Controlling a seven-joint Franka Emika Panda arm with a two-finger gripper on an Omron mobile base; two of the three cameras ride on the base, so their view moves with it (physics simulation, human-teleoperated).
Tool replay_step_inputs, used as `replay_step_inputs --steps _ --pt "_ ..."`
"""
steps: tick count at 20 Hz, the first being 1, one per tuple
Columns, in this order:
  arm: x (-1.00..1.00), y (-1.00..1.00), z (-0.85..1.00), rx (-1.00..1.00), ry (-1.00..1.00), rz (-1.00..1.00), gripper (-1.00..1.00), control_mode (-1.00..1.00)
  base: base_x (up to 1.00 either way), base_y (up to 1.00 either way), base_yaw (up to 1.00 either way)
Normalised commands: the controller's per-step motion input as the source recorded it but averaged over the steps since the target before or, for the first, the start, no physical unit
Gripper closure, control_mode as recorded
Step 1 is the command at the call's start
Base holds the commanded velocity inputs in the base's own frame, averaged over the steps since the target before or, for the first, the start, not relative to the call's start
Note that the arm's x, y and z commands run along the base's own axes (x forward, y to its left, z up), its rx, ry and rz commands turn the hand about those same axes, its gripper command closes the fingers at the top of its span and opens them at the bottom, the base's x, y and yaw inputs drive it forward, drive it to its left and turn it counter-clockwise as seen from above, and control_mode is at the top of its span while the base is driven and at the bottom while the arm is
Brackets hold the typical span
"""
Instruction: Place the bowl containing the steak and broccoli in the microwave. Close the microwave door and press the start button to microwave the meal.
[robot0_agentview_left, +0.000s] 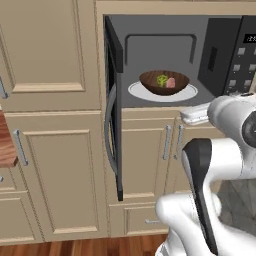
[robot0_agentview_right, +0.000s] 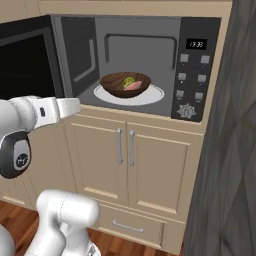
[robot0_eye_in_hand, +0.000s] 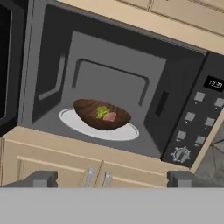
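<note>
The wide dark brown wooden bowl, holding the pinkish-red steak and yellow-green broccoli, sits on the white round turntable plate inside the built-in black microwave. In front, the gripper hangs with fingers spread wide, holding nothing. The grey-framed microwave door stands open, its silver bar handle seen from the left base view. Beige cabinet doors sit below, above a wooden floor.

Microwave door — cut off at the left edge; display digits blurred.
</note>
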Motion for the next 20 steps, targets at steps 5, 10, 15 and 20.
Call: replay_step_inputs --steps 5,10,15,20 --pt "-0.86 0.17 0.66 -0.15 0.0 0.0 -1.0 -1.0 0.0 0.0 0.0" --pt "-0.36 0.71 0.22 -0.24 0.04 0.0 -1.0 -1.0 0.0 0.0 0.0" --pt "-0.49 0.83 0.0 -0.33 0.14 0.0 -1.0 -1.0 0.0 0.0 0.0" --pt "-0.49 0.88 -0.19 -0.39 0.09 -0.01 -1.0 -1.0 0.0 0.0 0.0"
